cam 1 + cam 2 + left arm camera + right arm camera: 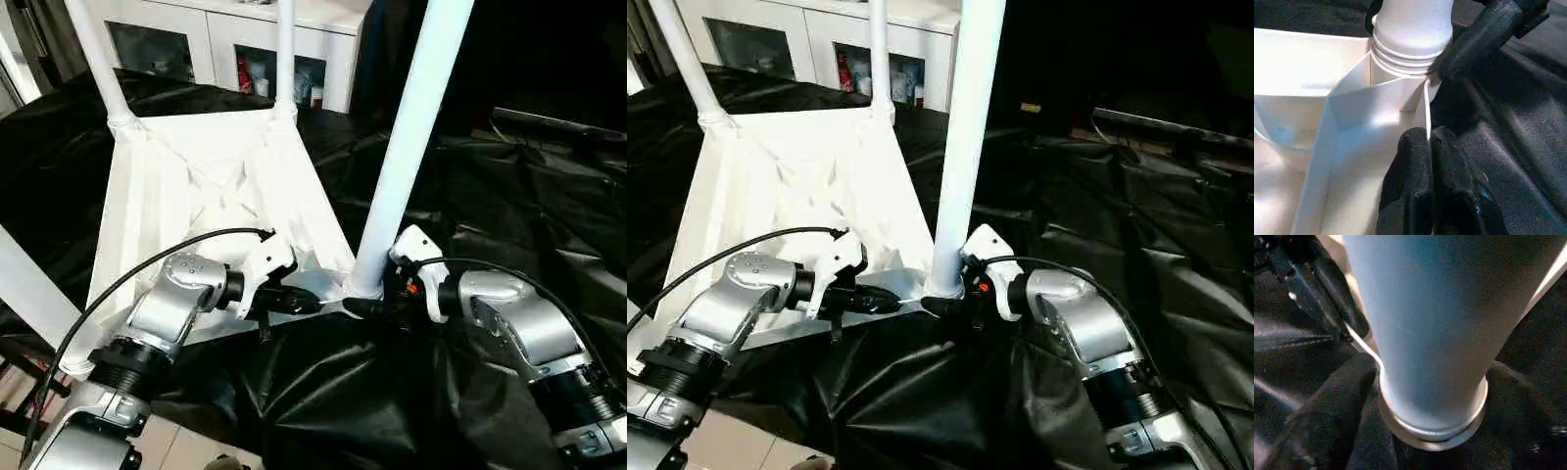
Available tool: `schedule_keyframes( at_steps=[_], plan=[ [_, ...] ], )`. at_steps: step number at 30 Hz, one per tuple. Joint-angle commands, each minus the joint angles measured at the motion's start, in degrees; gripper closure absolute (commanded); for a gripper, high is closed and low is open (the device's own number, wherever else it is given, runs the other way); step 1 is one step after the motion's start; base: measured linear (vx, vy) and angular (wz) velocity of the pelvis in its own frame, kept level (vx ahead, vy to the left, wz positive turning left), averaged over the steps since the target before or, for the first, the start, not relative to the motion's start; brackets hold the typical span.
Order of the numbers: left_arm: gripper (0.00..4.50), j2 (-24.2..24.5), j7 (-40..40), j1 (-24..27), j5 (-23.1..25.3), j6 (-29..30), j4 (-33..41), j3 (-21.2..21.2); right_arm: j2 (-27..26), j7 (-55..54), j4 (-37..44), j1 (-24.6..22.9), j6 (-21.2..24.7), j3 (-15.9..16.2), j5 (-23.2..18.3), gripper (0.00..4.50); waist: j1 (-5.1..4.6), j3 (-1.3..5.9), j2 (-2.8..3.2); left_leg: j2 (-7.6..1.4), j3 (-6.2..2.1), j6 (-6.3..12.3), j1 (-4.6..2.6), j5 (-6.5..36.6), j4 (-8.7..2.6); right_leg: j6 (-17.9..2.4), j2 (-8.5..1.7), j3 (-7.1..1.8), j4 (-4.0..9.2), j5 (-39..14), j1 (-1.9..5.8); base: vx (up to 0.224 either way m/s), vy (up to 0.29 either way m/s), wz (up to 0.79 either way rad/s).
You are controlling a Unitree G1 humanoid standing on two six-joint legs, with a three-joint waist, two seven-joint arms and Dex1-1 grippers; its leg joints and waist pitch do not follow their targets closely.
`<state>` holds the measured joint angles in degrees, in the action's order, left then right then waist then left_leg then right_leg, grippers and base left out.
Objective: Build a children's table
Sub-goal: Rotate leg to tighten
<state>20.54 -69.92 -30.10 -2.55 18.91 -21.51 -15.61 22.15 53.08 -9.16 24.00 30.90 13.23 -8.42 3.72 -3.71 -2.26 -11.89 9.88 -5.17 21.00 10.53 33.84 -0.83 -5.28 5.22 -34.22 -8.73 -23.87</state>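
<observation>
The children's table (196, 186) lies upside down on a black sheet, its ribbed white underside facing up. Two white legs (98, 59) (285, 49) stand in the far corner sockets. Another leg (29, 284) crosses the near left. A thick leg (411, 127) rises from the near right socket. My left gripper (312, 304) is shut, its tips (1430, 147) against the near rim just beside that socket. My right gripper (377, 305) sits low against the base of that leg (1425, 333), on the side away from the left gripper.
A black sheet (490, 196) covers the work surface and bunches up in folds in front of the table. White cabinets (225, 39) with glass doors stand behind. Pale floor (176, 441) shows at the near left, below the sheet's edge.
</observation>
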Motion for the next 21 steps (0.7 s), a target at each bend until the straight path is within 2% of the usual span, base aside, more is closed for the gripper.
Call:
schedule_keyframes(
  at_steps=[1,2,3,5,6,7,8,9,10,11,12,13,14,15,16,17,19,21],
  plan=[
    [4.5,-3.07,-2.66,-0.8,-2.79,-0.67,3.75,-3.54,-1.99,-1.04,0.97,0.21,0.33,1.64,-0.09,1.02,-0.02,4.07,-0.29,-1.27,0.15,2.15,-0.3,8.82,-3.95,-10.44,-2.93,-2.96,3.63,-14.91,3.48,0.0,0.0,0.0],
    [4.5,-3.53,-1.75,-1.08,-2.63,-0.56,3.33,-3.23,-2.61,-2.38,0.4,0.35,0.21,1.33,0.24,1.02,-0.04,4.08,-0.26,-1.26,0.14,2.12,-0.3,8.92,-3.94,-10.37,-2.96,-2.95,3.63,-15.19,3.49,0.0,0.0,0.0],
    [4.5,-4.76,0.97,-1.83,-1.98,-0.63,2.11,-2.36,-4.14,-5.68,-1.11,0.78,0.4,0.5,0.92,1.21,-0.07,4.03,-0.23,-1.27,0.13,1.99,-0.28,8.87,-3.97,-10.31,-2.97,-2.96,3.65,-15.31,3.44,0.0,0.0,0.0],
    [4.5,-6.99,5.73,-3.52,-0.86,-0.52,-0.76,-0.97,-7.01,-12.43,-4.6,1.8,0.05,-0.87,2.83,1.33,-0.46,3.9,-0.21,-1.02,0.23,1.04,-0.26,9.68,-3.93,-9.96,-2.83,-2.87,3.99,-17.5,3.12,0.0,0.0,0.0],
    [4.5,-7.83,7.6,-4.16,-0.38,-0.4,-1.89,-0.54,-8.47,-15.67,-6.25,2.32,0.48,-1.67,3.48,1.47,-0.28,4.0,0.37,-0.99,-0.03,0.31,-0.41,10.46,-3.95,-9.23,-3.0,-2.81,4.09,-19.15,3.29,0.0,0.0,0.0],
    [4.5,-8.85,9.95,-4.9,0.06,0.12,-3.11,0.01,-10.2,-19.48,-8.02,2.89,1.09,-2.72,4.08,1.58,-0.4,3.91,0.66,-0.95,0.01,0.09,-0.44,10.86,-4.03,-9.1,-2.89,-2.83,4.26,-19.48,3.13,0.0,0.0,0.0],
    [4.5,-10.53,13.88,-6.03,0.75,0.64,-4.96,0.92,-12.99,-25.01,-10.42,3.63,2.03,-4.68,4.41,1.63,-0.64,3.89,0.27,-0.81,-0.13,-0.49,-0.24,11.93,-4.11,-8.17,-2.84,-2.65,4.38,-21.1,3.39,0.0,0.0,0.0],
    [4.5,-10.71,14.32,-6.15,0.82,0.67,-5.16,1.03,-13.3,-25.58,-10.66,3.7,2.11,-4.9,4.41,1.66,-0.81,3.8,0.29,-0.73,-0.01,-0.53,-0.26,12.17,-4.12,-7.94,-2.79,-2.74,4.63,-21.73,3.15,0.0,0.0,0.0],
    [4.5,-11.52,16.19,-6.69,1.14,0.74,-6.03,1.46,-14.6,-27.98,-11.65,3.97,2.35,-5.87,4.4,1.71,-0.93,3.94,0.18,-0.72,-0.15,-0.64,-0.29,12.47,-4.07,-7.49,-2.89,-2.62,4.69,-22.55,3.28,0.0,0.0,0.0],
    [4.5,-12.62,18.18,-7.3,1.35,1.01,-6.82,1.89,-16.17,-31.08,-12.54,4.18,1.48,-6.41,4.94,1.74,-0.89,3.85,0.51,-0.77,-0.24,-0.62,-0.3,12.77,-4.17,-7.43,-2.94,-2.6,4.77,-22.8,3.23,0.0,0.0,0.0],
    [4.5,-13.67,20.1,-7.83,1.53,1.25,-7.51,2.32,-17.45,-33.34,-13.33,4.38,0.62,-6.59,5.51,1.74,-1.13,3.88,0.33,-0.73,-0.11,-0.6,-0.31,12.63,-4.07,-7.26,-2.83,-2.67,4.87,-22.35,2.99,0.0,0.0,0.0],
    [4.5,-14.25,21.1,-8.1,1.6,1.42,-7.84,2.54,-18.1,-34.46,-13.72,4.48,-0.02,-6.52,5.94,1.74,-1.15,4.0,0.33,-0.71,-0.14,-0.57,-0.39,12.36,-4.07,-7.42,-2.77,-2.63,4.77,-21.81,3.08,0.0,0.0,0.0],
    [4.5,-14.89,21.25,-8.31,1.64,1.21,-8.08,2.45,-19.19,-35.19,-14.31,4.66,-0.59,-6.63,6.09,1.74,-1.19,4.13,0.11,-0.78,-0.21,-0.3,-0.13,11.15,-4.08,-7.85,-2.78,-2.63,4.44,-19.47,3.37,0.0,0.0,0.0],
    [4.5,-15.21,21.09,-8.4,1.65,0.99,-8.19,2.33,-19.83,-35.37,-14.66,4.78,-0.81,-6.73,6.08,1.74,-1.24,4.07,0.24,-0.76,-0.1,0.23,-0.13,10.62,-4.05,-8.32,-2.67,-2.7,4.32,-17.74,3.25,0.0,0.0,0.0],
    [4.5,-15.4,21.05,-8.42,1.62,1.01,-8.16,2.27,-20.09,-35.15,-14.78,4.85,-1.05,-6.6,6.05,1.41,-1.29,4.17,0.06,-0.79,-0.13,0.63,-0.01,10.07,-4.05,-8.72,-2.68,-2.67,4.11,-16.41,3.51,0.0,0.0,0.0],
    [4.5,-15.61,20.86,-8.43,1.67,1.03,-8.12,2.07,-20.5,-34.84,-14.94,4.97,-1.37,-6.6,5.81,1.21,-1.22,4.2,0.17,-0.83,-0.11,0.82,-0.05,9.8,-4.03,-8.98,-2.71,-2.69,3.99,-15.71,3.5,0.0,0.0,0.0],
    [4.5,-15.71,20.67,-8.25,1.95,1.07,-7.93,1.65,-21.03,-33.69,-14.86,5.31,-1.44,-7.33,4.47,1.05,-1.28,4.2,0.03,-0.82,-0.04,1.35,-0.01,9.64,-4.0,-9.44,-2.72,-2.71,3.95,-14.97,3.56,0.0,0.0,0.0],
    [4.5,-15.47,20.65,-7.95,2.02,0.86,-7.81,1.42,-20.87,-32.99,-14.73,5.63,-1.4,-7.87,3.93,0.88,-1.23,4.19,0.2,-0.88,-0.03,1.46,-0.13,9.75,-4.0,-9.75,-2.79,-2.75,3.97,-15.2,3.53,0.0,0.0,0.0]
  ],
)
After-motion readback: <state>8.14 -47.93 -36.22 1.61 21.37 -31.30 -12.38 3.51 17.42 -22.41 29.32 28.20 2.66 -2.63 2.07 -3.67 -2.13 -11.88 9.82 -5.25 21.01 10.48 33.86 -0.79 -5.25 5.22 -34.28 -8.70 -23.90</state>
